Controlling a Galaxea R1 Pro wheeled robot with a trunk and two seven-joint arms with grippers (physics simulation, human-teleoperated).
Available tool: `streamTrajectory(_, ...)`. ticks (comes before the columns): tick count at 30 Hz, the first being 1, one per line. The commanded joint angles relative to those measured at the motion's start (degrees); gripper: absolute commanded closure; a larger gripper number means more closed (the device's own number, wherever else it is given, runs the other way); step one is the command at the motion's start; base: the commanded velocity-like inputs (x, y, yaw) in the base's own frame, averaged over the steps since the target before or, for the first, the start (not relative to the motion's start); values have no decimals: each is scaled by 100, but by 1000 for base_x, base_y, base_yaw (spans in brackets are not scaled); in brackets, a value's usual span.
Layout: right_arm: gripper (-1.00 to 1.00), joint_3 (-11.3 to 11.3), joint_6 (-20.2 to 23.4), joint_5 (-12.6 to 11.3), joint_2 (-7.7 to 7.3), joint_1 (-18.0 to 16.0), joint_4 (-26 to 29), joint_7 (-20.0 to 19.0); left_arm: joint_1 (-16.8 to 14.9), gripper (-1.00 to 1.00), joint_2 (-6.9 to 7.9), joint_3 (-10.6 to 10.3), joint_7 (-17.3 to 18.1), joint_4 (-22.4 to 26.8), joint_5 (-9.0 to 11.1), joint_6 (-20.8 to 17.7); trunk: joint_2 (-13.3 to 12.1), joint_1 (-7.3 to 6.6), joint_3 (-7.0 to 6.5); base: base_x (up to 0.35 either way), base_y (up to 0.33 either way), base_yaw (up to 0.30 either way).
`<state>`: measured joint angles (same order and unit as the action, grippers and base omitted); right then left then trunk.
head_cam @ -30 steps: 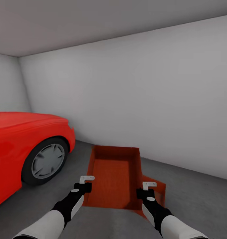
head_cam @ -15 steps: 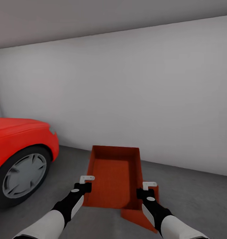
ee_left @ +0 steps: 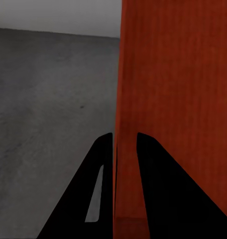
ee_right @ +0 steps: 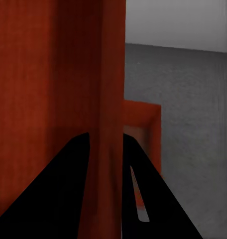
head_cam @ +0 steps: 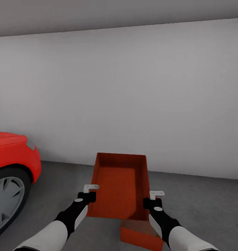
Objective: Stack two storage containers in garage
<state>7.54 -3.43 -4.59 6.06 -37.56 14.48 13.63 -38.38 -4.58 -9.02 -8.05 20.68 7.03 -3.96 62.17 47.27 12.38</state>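
— While both arms are reaching forward, what is each claw doing?
— Left claw [head_cam: 91, 192] is clamping the left wall of the raised storage container [head_cam: 118, 184]; right claw [head_cam: 153, 198] is pinching its right wall. That bin is hanging in the air before the grey wall [head_cam: 133, 94].
— And the second storage container [head_cam: 141, 234]?
— It is sitting on the dark concrete floor [head_cam: 202, 205], below the held one's right near corner.
— Is any writing showing?
— No lettering is readable; a red car [head_cam: 11, 167] is standing at the left.
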Motion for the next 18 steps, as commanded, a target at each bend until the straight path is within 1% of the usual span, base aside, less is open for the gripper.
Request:
streamTrajectory(1,100,-33,-26,-113,-4,-6,-26,34,-3,100,133,7,-138,32,-52,183,5,4,8,323,141,-285)
streamTrajectory(8,100,-33,-26,-113,-5,-6,-24,34,-3,100,133,7,-140,32,-52,185,5,4,8,323,121,-285)
streamTrajectory(11,100,-33,-26,-113,-5,-6,-24,34,-3,100,133,13,-144,40,-52,185,5,4,8,304,48,-285)
streamTrajectory(14,100,-33,-26,-113,-3,-6,-24,32,-3,100,133,13,-144,46,-52,185,5,4,8,192,4,-285)
streamTrajectory(18,100,-33,-26,-113,-7,-6,-24,34,-3,100,133,14,-145,49,-52,185,5,4,8,31,1,-285)
